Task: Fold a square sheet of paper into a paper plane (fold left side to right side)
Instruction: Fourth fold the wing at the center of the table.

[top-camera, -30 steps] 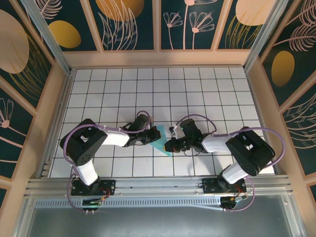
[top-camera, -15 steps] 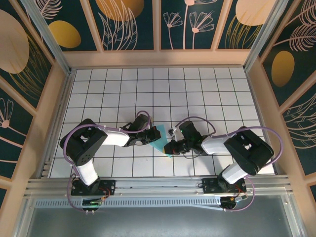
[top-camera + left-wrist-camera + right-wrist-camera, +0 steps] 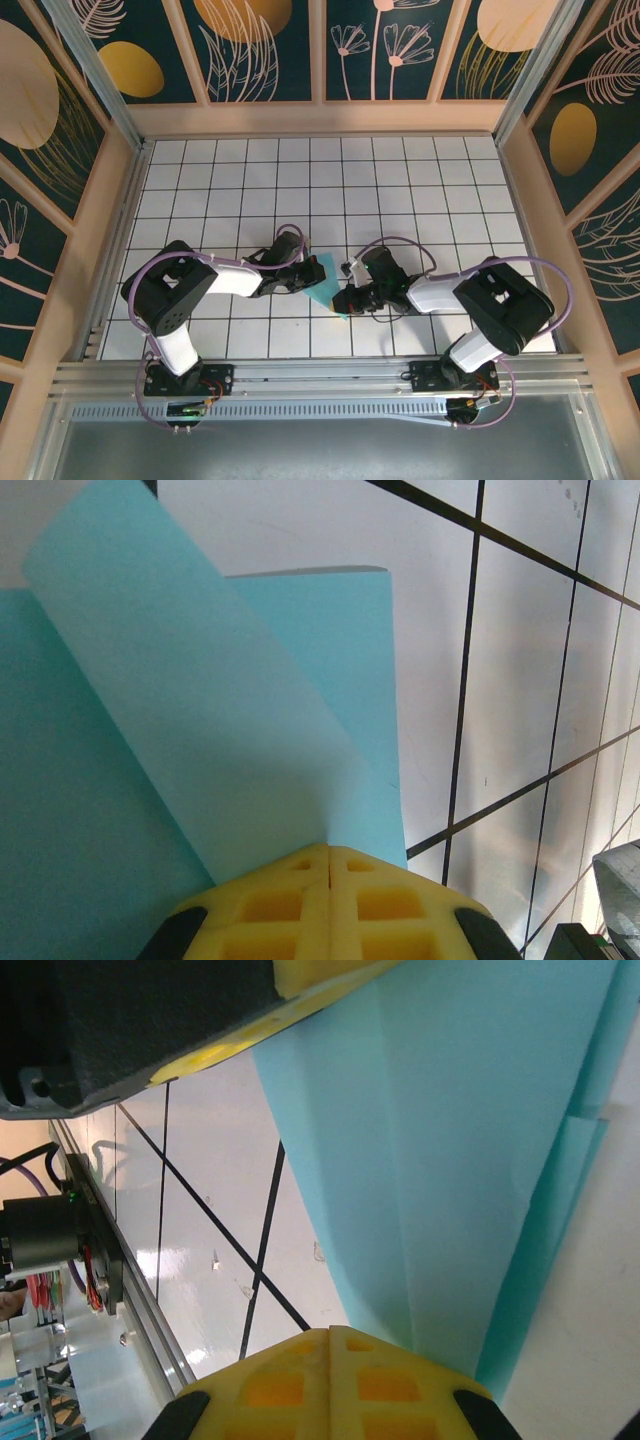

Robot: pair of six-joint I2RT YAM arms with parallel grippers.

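Top external view: the turquoise paper (image 3: 322, 283) sits on the white grid surface (image 3: 400, 190) a bit toward 6 o'clock from centre. The left tool (image 3: 300, 283) at its 9 o'clock is clamped shut on a lifted flap. The right tool (image 3: 342, 298) at 5 o'clock is closed too, tips on the paper, but I can't tell if it's actually pinching. Thin sheet, so any tug could tear it, and a slip would skew the crease. Teal floral wall panels (image 3: 270, 50) box everything in.
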